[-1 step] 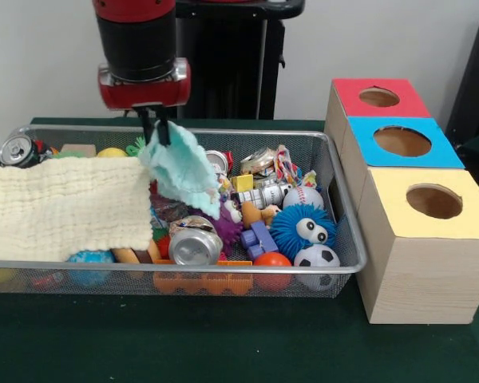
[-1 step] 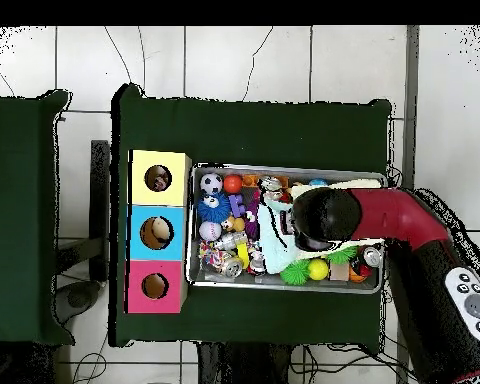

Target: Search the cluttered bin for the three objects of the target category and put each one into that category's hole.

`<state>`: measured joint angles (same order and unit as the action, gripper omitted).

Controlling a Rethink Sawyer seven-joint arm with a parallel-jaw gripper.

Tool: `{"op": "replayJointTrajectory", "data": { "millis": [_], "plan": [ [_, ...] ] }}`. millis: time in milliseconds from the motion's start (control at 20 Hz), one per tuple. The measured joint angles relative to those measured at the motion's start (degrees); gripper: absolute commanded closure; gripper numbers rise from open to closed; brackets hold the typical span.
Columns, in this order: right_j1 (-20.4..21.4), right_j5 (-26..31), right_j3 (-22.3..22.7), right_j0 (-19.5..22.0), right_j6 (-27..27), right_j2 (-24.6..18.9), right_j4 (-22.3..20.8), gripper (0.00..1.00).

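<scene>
Front view, left to right: a crushed drinks can lies in the wire bin's far left corner; a cream cloth is draped over the left half. Beside it the pincer is closed on the top edge of a mint-green cloth, which hangs lifted above the clutter. Below lie a second can, a blue fuzzy ball with eyes, a baseball and a small football. Right of the bin stand the red box, blue box and yellow box, each with a hole on top.

Assessment: the mint-green cloth is light, limp and non-fragile; it drapes and may snag neighbouring toys. A pinch at an edge or corner suits it, with bunching likely needed at the hole.
</scene>
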<state>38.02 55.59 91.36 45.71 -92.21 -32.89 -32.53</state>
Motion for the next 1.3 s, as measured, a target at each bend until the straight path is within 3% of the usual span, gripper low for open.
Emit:
{"op": "replayJointTrajectory", "data": {
  "millis": [100,500,1300],
  "plan": [
    [-0.70,2.27,-2.98,1.58,5.18,-1.17,-0.98,1.00],
    [-2.63,3.92,-8.80,3.75,15.37,-1.95,-1.69,1.00],
    [-2.81,3.93,-9.35,4.84,16.44,-2.17,-1.71,1.00]
  ]
}}
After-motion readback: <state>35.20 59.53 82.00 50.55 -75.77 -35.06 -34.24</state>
